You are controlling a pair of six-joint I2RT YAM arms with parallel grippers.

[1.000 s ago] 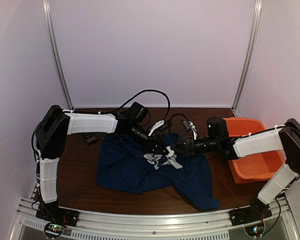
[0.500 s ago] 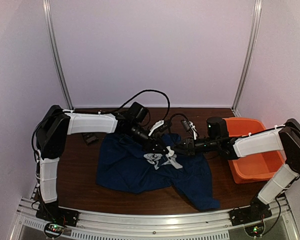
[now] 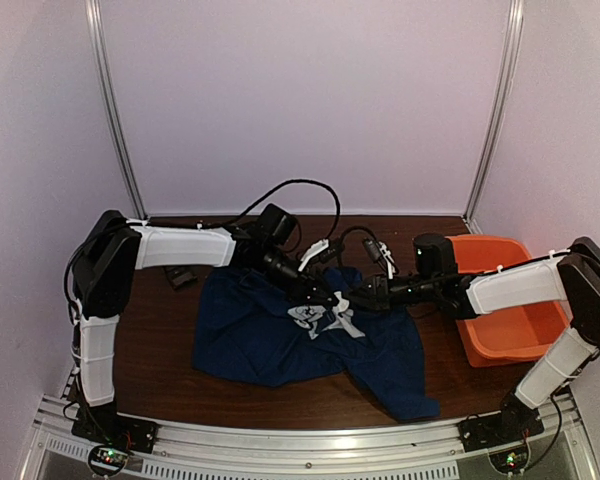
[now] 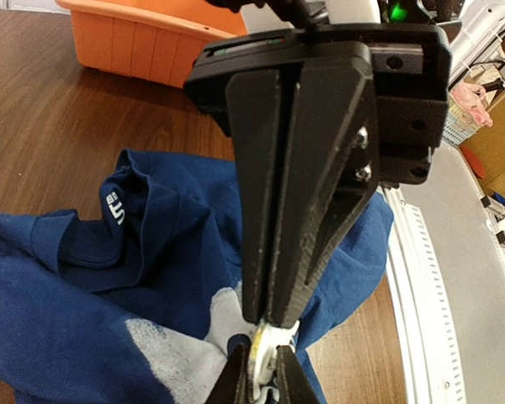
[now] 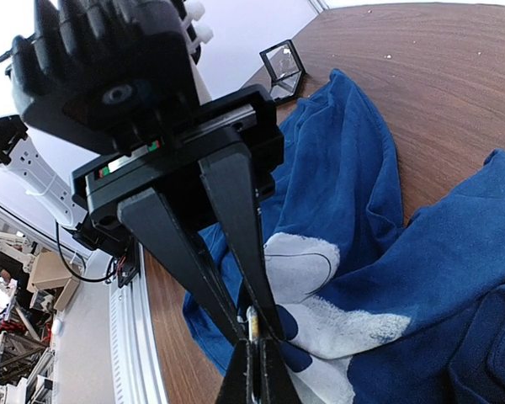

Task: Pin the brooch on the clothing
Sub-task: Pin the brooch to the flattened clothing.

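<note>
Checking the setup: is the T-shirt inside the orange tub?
No, the navy T-shirt lies on the table beside the orange tub.

We looked over a dark brown wooden table (image 3: pixel 150 340) that carried three things. The navy T-shirt (image 3: pixel 250 340) lay crumpled across its middle, an orange tub (image 3: pixel 477 353) sat at its right edge, and a small black box (image 3: pixel 183 277) rested just beside the shirt's far left corner.

We cannot read any text here. Only a small white printed mark (image 4: pixel 112 208) stands inside the collar of the T-shirt (image 4: pixel 67 278), and its letters are too blurred.
</note>
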